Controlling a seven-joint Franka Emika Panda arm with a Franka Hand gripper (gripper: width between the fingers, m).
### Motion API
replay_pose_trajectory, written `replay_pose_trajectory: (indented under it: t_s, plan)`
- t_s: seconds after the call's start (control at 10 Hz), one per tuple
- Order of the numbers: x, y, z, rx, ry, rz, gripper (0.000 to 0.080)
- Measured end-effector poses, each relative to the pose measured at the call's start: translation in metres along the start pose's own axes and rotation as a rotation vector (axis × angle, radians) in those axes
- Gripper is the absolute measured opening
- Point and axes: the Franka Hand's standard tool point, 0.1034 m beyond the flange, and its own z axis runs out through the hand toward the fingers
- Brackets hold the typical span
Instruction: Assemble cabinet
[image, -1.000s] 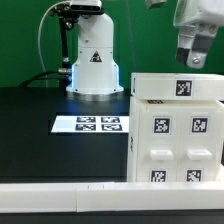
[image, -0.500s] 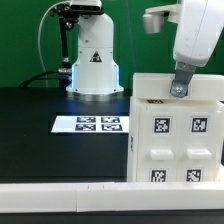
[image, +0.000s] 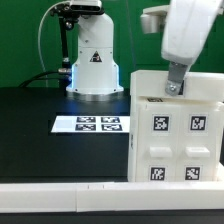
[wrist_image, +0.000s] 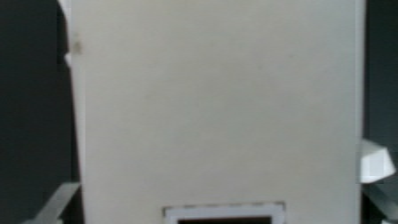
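The cabinet (image: 180, 140) is a tall white box with black-and-white tags, standing at the exterior view's right on the black table. My gripper (image: 175, 86) reaches down around the separate white box lying on top of it. In the wrist view the separate box's white face (wrist_image: 214, 100) fills the space between my gripper (wrist_image: 214, 190), and a tag shows on it close to the jaws. A grey finger (wrist_image: 50, 203) lies against one side of the box and the other finger (wrist_image: 379, 165) against the opposite side. No gap shows between fingers and box.
The marker board (image: 90, 124) lies flat on the table at the exterior view's left of the cabinet. Behind it stands the white robot base (image: 92, 65) with a triangle mark. A long low white rail (image: 60, 197) runs along the front edge.
The gripper has come down from above onto the separate white box on top of the cabinet and shifted slightly toward the exterior view's left. Its fingers have closed in against the box's sides.
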Motion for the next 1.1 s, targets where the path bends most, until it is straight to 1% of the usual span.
replay_pose_trajectory:
  t_s: [0.1, 0.2, 0.3, 0.4, 0.5, 0.6, 0.9, 1.0, 1.1]
  plan:
    - [0.0000, 0.0035, 0.0010, -0.016, 0.021, 0.114, 0.0538]
    - [-0.0040, 0.0068, 0.0020, -0.041, 0.050, 0.240, 0.0538]
    - [-0.0054, 0.0041, 0.0018, -0.034, 0.053, 0.401, 0.0538]
    - [-0.0042, 0.0025, 0.0010, -0.021, 0.063, 0.602, 0.0538]
    - [-0.0048, 0.0004, 0.0013, 0.018, 0.067, 0.789, 0.0538]
    - [-0.0060, 0.0010, 0.0019, 0.045, 0.062, 0.885, 0.0538]
    - [-0.0044, 0.0001, 0.0014, 0.050, 0.061, 1.050, 0.0538]
    - [-0.0037, -0.0002, 0.0011, 0.057, 0.061, 1.140, 0.0538]
    - [-0.0038, 0.0008, 0.0012, 0.071, 0.071, 1.229, 0.0538]
